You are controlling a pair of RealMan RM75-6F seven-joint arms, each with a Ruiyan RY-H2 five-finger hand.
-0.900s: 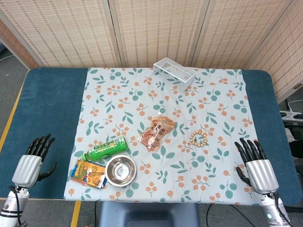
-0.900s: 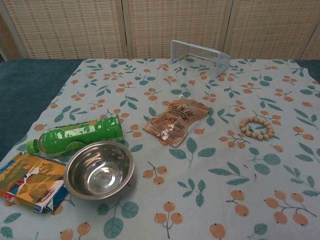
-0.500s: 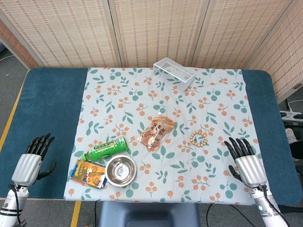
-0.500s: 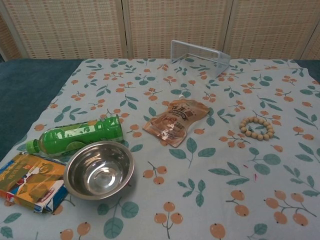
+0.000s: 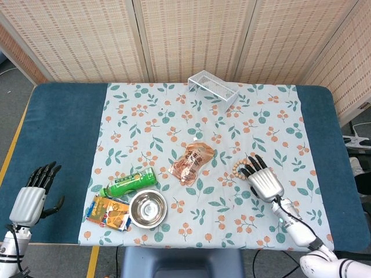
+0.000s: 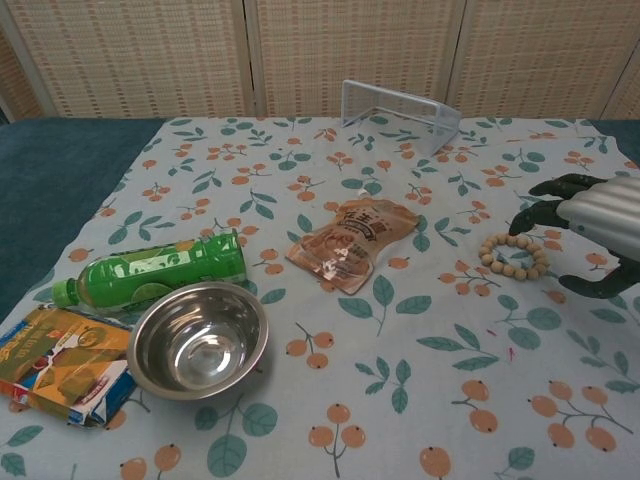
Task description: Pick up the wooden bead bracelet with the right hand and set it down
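The wooden bead bracelet [image 6: 513, 255] lies flat on the floral cloth, right of centre; in the head view the bracelet [image 5: 237, 170] is partly covered by my right hand. My right hand [image 5: 262, 180] hovers just right of it with fingers spread and empty, fingertips reaching over the ring's right side. The chest view shows the right hand [image 6: 590, 232] entering from the right edge, fingers apart around the bracelet's far side, holding nothing. My left hand [image 5: 33, 196] rests open over the blue table at the front left corner, far from everything.
A snack pouch [image 5: 192, 162] lies left of the bracelet. Further left sit a green bottle [image 5: 128, 182], a steel bowl [image 5: 147, 208] and an orange packet [image 5: 108, 212]. A clear rack [image 5: 213, 88] stands at the back of the cloth.
My right hand has swept in from the front right table edge toward the bracelet and now reaches over it. The left hand drifted slightly left.
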